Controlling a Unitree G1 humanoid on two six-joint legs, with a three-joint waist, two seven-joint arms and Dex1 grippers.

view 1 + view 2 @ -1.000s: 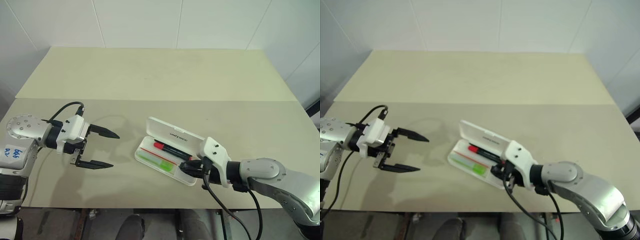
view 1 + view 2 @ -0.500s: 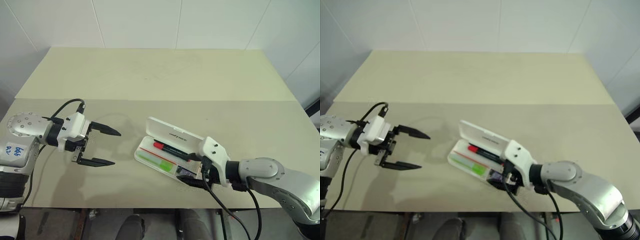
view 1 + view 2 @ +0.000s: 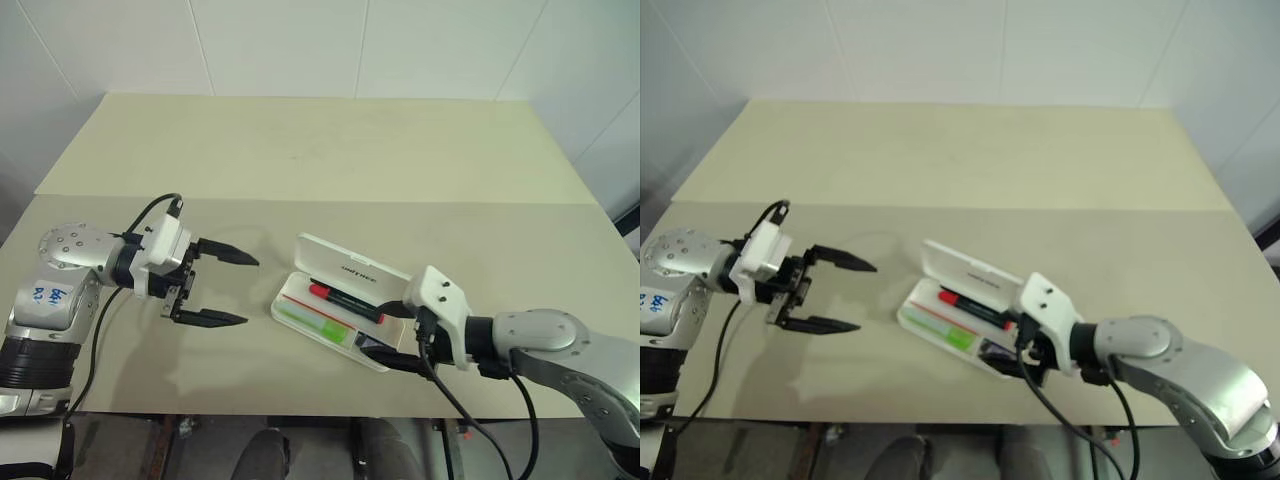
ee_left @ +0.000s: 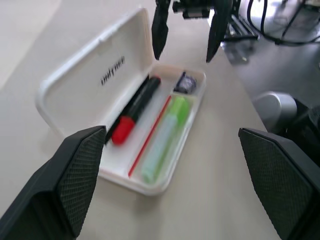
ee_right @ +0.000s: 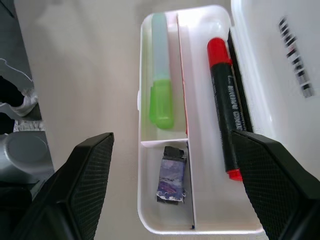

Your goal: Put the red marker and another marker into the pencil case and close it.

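The white pencil case (image 3: 292,303) lies on the table with its lid (image 3: 347,269) up. Inside, the red marker (image 3: 344,301) lies along the lid side, and the light-green marker (image 3: 318,327) rests in the front strip. My right gripper (image 3: 378,336) is open at the case's right end, one finger on each side of that end, holding nothing. My left gripper (image 3: 251,291) is open to the left of the case, pointing at it and clear of it. The right wrist view shows the red marker (image 5: 224,110) and green marker (image 5: 160,86) side by side.
A small dark piece (image 5: 172,180) sits in the case's end compartment. The case is near the table's front edge (image 3: 300,413). A black cable (image 3: 450,405) hangs from my right wrist. Bare tabletop (image 3: 330,160) stretches behind the case.
My right gripper went from shut to open at the case's right end, and the small dark piece now shows in the end compartment. My left gripper has edged toward the case.
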